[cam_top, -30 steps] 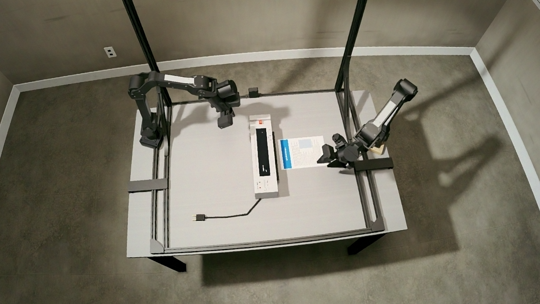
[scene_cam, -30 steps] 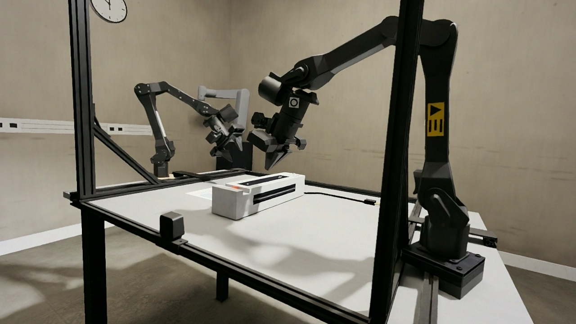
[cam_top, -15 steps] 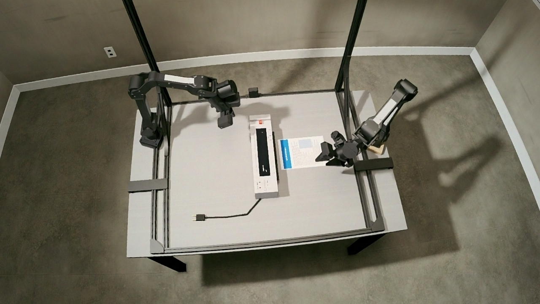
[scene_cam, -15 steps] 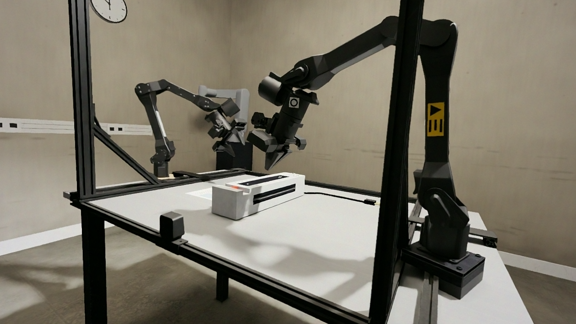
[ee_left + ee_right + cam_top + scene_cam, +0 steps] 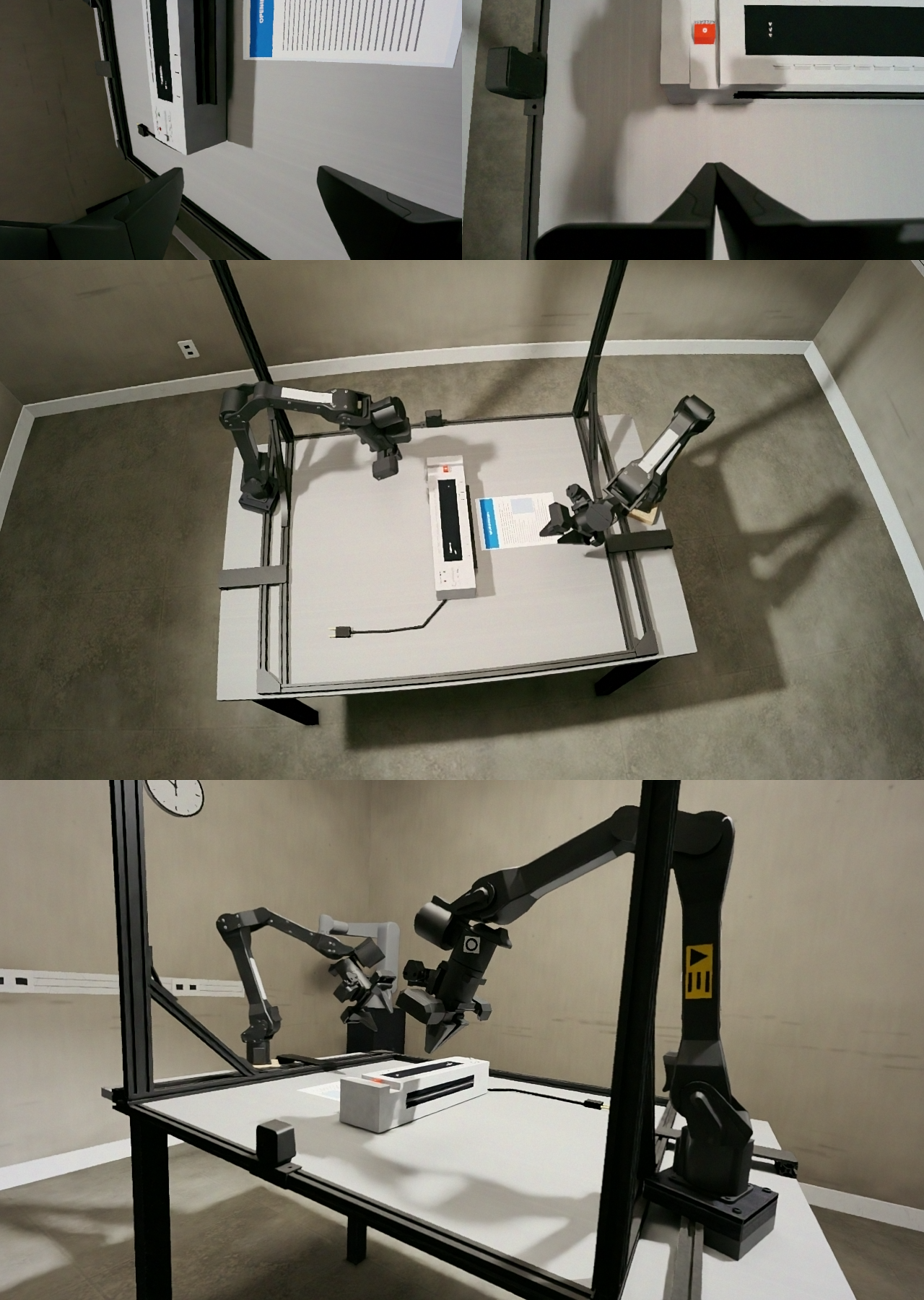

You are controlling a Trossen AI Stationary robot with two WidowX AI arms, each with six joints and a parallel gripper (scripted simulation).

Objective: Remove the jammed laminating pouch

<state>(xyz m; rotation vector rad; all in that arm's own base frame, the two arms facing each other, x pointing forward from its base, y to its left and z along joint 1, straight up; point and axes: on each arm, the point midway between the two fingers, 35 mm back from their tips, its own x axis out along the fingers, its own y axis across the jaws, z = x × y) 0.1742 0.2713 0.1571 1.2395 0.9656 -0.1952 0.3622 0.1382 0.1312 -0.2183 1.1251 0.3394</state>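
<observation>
The laminating pouch (image 5: 515, 521) (image 5: 316, 1091) (image 5: 350, 29) lies flat on the table, beside the laminator (image 5: 455, 576) (image 5: 362, 1103) (image 5: 206, 126) (image 5: 736, 72). The left wrist view shows a narrow gap between them. The laminator stands upright. Its red RELEASE key (image 5: 445, 469) (image 5: 376, 1080) (image 5: 704, 34) is untouched. The power cord (image 5: 388, 630) (image 5: 542, 1094) runs from the laminator's far end from the key, away from the pouch. My left gripper (image 5: 548, 534) (image 5: 382, 1019) (image 5: 250, 175) is open and empty, raised near the pouch's outer end. My right gripper (image 5: 431, 1048) (image 5: 713, 170) is shut and empty, above the table on the laminator's other side.
Dark frame rails (image 5: 465, 679) run around the table, with uprights (image 5: 585, 376) (image 5: 639, 973) beside the arms. A small dark box (image 5: 433, 417) (image 5: 275, 1142) (image 5: 516, 72) sits on the rail beyond the laminator's key end. The plug (image 5: 342, 631) (image 5: 592, 1103) (image 5: 142, 130) lies on the table.
</observation>
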